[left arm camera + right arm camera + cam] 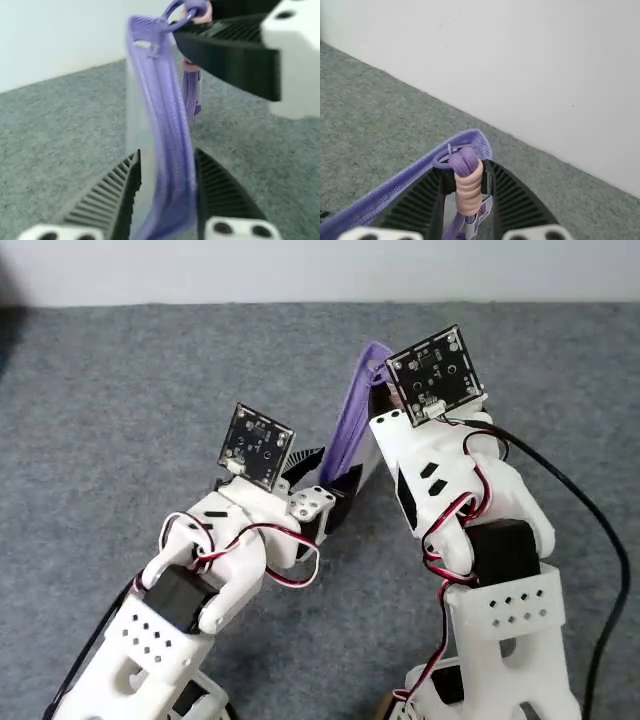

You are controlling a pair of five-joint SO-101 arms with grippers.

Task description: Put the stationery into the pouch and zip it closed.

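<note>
The purple pouch [352, 430] is held up off the table, its zipper edge stretched between the two grippers. My left gripper [165, 200] is closing on the pouch [162, 125] at its near end, with the mesh side and zipper band between the ribbed fingers [117, 192]. At the far end my right gripper [465, 195] is shut on the zipper pull [467, 180], a purple and pink tassel on a ring. In the left wrist view that right gripper [220, 42] sits at the pouch's far corner. What lies inside the pouch is hidden.
Grey carpet-like table surface [120, 420] spreads on all sides. A white wall [530, 65] runs along the far edge close behind the pouch. A black cable [600, 530] loops beside the right arm.
</note>
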